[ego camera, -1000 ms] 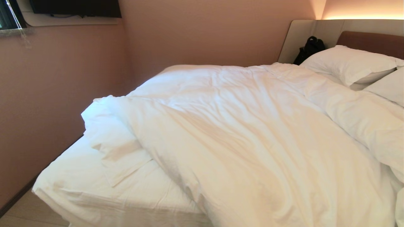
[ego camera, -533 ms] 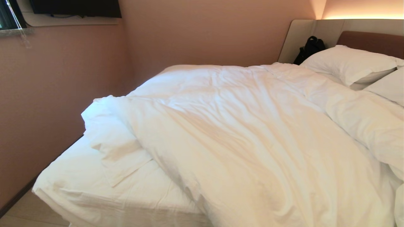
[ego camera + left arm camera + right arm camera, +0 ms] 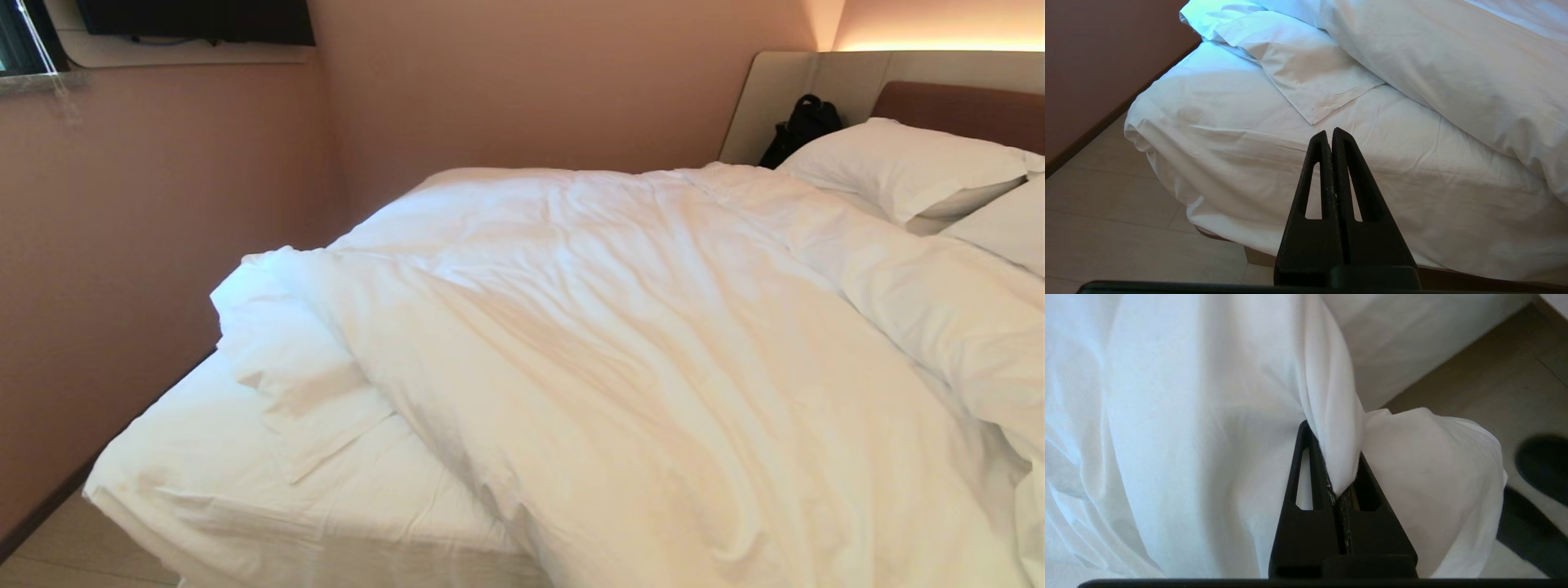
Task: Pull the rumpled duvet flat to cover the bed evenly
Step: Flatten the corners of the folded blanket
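Note:
The puffy white duvet [image 3: 653, 343] lies wrinkled across most of the bed [image 3: 245, 498], its near-left corner folded back so the taut mattress sheet shows there. In the right wrist view my right gripper [image 3: 1337, 457] is shut on a pinched fold of the duvet [image 3: 1331, 416], which runs taut away from the jaws. My left gripper [image 3: 1329, 134] is shut on nothing and hangs off the bed's foot corner, short of the folded duvet corner [image 3: 1306, 69]. Neither arm shows in the head view.
Two white pillows [image 3: 906, 167] lie at the padded headboard [image 3: 963, 110], beside a black bag [image 3: 800, 126]. A pink wall [image 3: 122, 245] runs along the bed's far side. Pale floor [image 3: 1118, 228] lies off the foot corner, and a dark robot part [image 3: 1541, 465] sits over the floor.
The duvet's near-right edge has slid slightly toward the left at the corner of the head view. The rest of the bedding looks unchanged.

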Motion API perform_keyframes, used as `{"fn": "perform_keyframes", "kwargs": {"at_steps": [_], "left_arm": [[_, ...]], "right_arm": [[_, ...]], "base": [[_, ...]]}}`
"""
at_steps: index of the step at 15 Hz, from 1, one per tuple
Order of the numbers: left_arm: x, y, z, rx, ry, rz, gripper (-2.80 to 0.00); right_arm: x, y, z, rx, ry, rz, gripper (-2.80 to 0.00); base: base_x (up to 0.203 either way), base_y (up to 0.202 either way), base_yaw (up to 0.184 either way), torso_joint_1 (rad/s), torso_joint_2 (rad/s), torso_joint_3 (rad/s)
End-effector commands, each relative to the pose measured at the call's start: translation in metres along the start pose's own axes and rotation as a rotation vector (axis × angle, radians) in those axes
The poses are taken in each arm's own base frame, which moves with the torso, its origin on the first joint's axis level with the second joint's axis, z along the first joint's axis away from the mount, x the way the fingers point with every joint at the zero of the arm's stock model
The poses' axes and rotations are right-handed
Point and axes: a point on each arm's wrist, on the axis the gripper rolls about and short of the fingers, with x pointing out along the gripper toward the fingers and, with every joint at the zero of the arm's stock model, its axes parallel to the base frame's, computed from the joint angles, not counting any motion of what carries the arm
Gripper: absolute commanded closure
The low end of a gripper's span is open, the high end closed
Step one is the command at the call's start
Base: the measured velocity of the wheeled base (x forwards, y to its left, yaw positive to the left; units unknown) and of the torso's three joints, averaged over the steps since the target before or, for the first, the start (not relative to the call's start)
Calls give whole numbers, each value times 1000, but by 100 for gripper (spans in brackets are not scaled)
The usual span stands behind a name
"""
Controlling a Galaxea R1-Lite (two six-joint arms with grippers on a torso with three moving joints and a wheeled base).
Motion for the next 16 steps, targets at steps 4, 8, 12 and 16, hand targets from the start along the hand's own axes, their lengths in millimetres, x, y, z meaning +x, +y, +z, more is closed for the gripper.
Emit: {"fn": "perform_keyframes", "kwargs": {"at_steps": [4,8,12,16], "left_arm": [[0,0,0,-1,0,0,0],[0,0,0,-1,0,2,0],[0,0,0,-1,0,1,0],[0,0,0,-1,0,2,0]], "right_arm": [[-15,-5,-9,23,226,-269,0],[-26,-17,-15,32,225,-337,0],[-25,-29,-20,41,227,-360,0],[-26,-27,-20,42,228,-357,0]], "base": [[0,0,0,0,0,0],[0,0,0,0,0,0],[0,0,0,0,0,0],[0,0,0,0,0,0]]}}
